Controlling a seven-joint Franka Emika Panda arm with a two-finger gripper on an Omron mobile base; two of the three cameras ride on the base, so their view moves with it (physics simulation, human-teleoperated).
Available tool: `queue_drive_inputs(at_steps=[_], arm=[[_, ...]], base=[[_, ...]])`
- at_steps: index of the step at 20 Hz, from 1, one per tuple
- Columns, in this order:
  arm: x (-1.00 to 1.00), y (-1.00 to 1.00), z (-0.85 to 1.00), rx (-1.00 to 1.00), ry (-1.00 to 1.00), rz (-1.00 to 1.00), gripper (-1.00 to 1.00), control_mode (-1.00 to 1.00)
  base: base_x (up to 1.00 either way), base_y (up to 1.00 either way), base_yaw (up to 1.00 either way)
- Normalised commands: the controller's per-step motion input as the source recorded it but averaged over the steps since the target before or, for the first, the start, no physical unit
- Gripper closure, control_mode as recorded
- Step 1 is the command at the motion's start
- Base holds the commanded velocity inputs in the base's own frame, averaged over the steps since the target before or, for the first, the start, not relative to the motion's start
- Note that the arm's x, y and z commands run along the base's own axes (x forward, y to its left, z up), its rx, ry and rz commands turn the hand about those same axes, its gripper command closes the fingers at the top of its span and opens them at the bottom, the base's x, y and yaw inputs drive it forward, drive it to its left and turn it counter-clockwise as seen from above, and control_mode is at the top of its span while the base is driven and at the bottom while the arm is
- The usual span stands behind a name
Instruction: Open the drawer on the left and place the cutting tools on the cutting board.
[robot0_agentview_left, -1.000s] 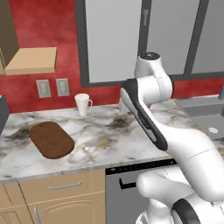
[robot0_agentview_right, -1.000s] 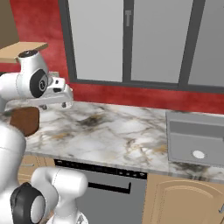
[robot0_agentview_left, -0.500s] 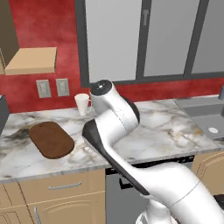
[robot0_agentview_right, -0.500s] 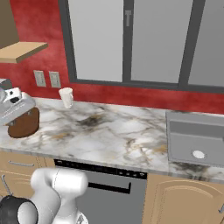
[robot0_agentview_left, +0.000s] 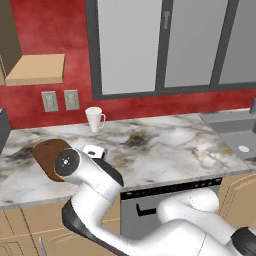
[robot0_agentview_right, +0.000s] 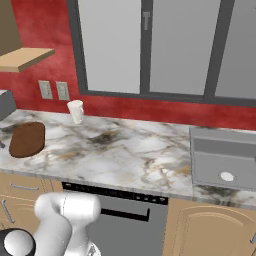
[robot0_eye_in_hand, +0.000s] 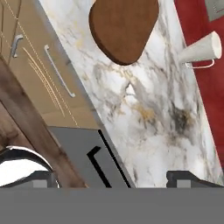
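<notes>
gripper (robot0_eye_in_hand: 112, 177): jaws spread wide, holding nothing, above the counter's near edge
drawer (robot0_eye_in_hand: 52, 72): closed, under the counter at left
cutting board (robot0_agentview_left: 49, 155): bare, left on counter, near white mug (robot0_agentview_left: 94, 118)

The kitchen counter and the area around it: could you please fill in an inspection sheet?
Surface: marble counter, sink at its right end.
Job's things: cutting board bare, at the counter's left; drawer shut, bar handle showing; cutting tools nothing seen.
Clutter: white mug by the back wall.
Gripper: open, empty, above the counter's front edge.
Cables: nothing seen.
Surroundings: red wall, two outlets, grey window panes, dishwasher below the counter.
</notes>
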Motion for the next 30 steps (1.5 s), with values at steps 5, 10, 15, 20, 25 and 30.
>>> queue_drive_inputs(at_steps=[5, 10, 15, 20, 25, 30], arm=[[-0.12, 0.71, -0.86, -0.15, -0.09, 0.29, -1.0, -1.0], [0.0, 0.03, -0.73, -0.09, -0.07, 0.16, -1.0, -1.0], [0.0, 0.0, -0.73, -0.11, -0.06, 0.12, -1.0, -1.0], [0.0, 0.0, -0.53, -0.11, -0.04, 0.1, -1.0, -1.0], [0.0, 0.03, -0.65, -0.07, -0.16, 0.1, -1.0, -1.0], [0.07, 0.19, -0.47, -0.03, -0.24, 0.01, -1.0, -1.0]], base=[[0.0, 0.0, 0.0], [0.0, 0.0, 0.0], [0.0, 0.0, 0.0], [0.0, 0.0, 0.0], [0.0, 0.0, 0.0], [0.0, 0.0, 0.0]])
